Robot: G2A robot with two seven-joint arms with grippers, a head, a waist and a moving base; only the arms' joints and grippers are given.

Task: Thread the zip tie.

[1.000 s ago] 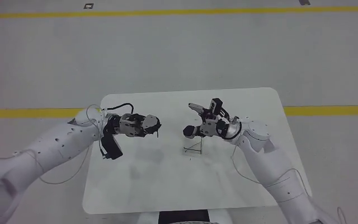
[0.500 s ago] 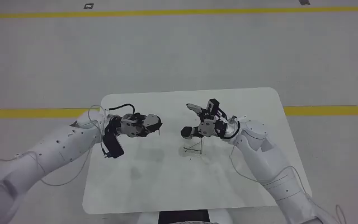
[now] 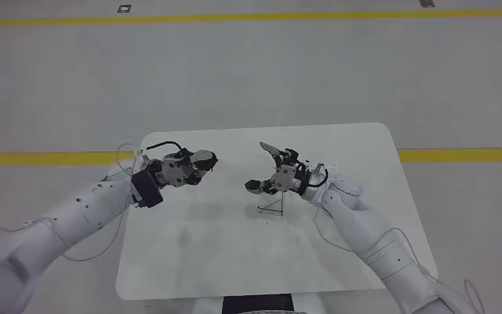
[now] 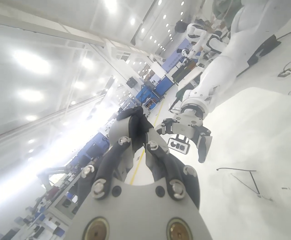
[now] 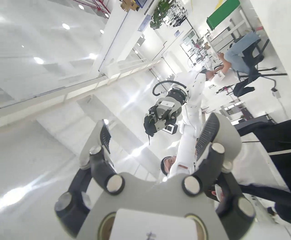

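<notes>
One recommendation: with left gripper closed on the zip tie and right gripper open above the desk, bring the right gripper squarely to the tie and pinch its free end.

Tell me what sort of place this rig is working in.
Probably a large robotics hall or factory floor: rows of ceiling lights, other white robots at benches behind, and yellow floor lines.

Both arms are white and round, and the left gripper and right gripper are grey with black pads and shiny screws.
</notes>
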